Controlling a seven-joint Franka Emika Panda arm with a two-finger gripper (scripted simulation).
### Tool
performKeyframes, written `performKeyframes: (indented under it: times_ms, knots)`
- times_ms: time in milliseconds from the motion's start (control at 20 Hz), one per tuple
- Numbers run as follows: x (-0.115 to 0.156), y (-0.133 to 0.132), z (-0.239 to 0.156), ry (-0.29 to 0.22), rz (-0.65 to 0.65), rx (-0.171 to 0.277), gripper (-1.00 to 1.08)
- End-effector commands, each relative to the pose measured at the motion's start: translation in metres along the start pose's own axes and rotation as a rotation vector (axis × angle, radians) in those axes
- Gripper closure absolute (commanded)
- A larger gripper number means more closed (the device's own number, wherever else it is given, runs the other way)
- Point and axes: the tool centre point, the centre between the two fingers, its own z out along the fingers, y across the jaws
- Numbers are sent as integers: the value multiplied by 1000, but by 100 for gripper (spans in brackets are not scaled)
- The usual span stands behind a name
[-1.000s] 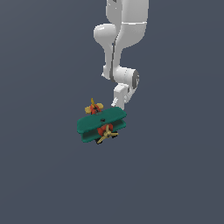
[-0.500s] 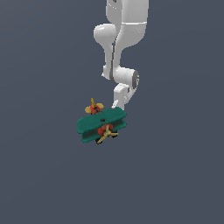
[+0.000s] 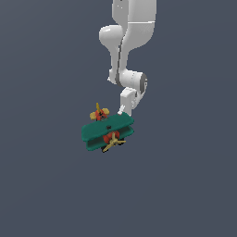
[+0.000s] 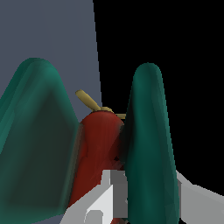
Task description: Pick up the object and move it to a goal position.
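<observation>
The toy biplane [image 3: 108, 132] is held at the gripper [image 3: 121, 112], one green wing [image 4: 151, 144] clamped between the closed jaws.

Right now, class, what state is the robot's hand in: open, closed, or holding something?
Hand: closed on the toy biplane, with one finger between the two green wings and the other outside a wing.
</observation>
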Motion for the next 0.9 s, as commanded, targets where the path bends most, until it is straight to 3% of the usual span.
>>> performKeyframes:
  times_ms: [0, 400, 850]
  knots:
    - [2, 8, 2, 0, 2, -3, 108]
    - [8, 47, 11, 2, 1, -4, 108]
    - [20, 124, 29, 5, 1, -4, 108]
